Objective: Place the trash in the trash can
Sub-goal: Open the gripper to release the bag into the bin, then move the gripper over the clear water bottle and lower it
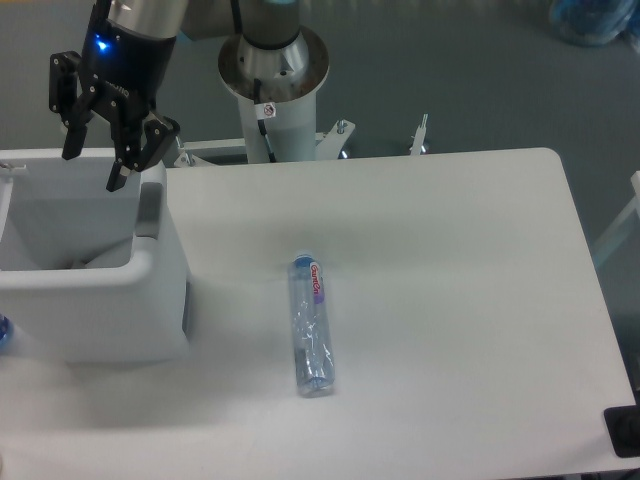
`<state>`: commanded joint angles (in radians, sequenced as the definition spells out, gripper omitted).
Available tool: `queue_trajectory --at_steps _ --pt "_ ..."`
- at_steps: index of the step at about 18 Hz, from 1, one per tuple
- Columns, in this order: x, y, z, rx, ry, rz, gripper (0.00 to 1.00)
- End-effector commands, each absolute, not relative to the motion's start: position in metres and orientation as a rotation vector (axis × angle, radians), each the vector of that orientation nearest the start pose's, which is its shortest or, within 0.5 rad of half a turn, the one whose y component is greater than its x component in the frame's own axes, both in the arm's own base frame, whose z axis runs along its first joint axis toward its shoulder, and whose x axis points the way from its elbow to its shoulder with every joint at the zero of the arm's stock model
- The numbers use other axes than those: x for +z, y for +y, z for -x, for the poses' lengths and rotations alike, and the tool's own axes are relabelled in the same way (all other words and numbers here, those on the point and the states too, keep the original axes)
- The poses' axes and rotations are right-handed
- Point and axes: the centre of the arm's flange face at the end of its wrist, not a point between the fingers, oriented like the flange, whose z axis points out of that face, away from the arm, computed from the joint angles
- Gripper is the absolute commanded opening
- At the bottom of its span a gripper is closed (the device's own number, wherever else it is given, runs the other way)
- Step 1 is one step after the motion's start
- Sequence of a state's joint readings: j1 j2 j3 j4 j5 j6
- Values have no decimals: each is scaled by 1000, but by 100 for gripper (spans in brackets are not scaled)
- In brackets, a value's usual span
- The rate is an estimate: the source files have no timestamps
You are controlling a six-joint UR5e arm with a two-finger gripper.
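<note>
well, a crushed clear plastic bottle with a blue cap and a purple-pink label (311,325) lies flat on its side near the middle of the white table (450,300), cap toward the far side, its body dented and creased, label just below the cap. to its left, well apart, stands the large white boxy plastic bin with rounded corners and a grey side panel (95,290), its rectangular top open; something pale shows low inside, too unclear to name. above the bin's far right corner hangs the black two-finger gripper (92,170), fingers spread apart, holding nothing.
</note>
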<state>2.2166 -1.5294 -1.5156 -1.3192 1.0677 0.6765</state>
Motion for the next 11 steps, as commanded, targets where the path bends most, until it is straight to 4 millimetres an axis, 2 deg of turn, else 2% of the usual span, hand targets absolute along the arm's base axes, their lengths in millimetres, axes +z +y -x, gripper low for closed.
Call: queue_trajectory --at_steps 4,6,11 --pt "580 496 184 -220 77 2551 85" --pt "579 490 201 -208 29 2551 100" --pt "578 469 252 -168 -96 2545 100"
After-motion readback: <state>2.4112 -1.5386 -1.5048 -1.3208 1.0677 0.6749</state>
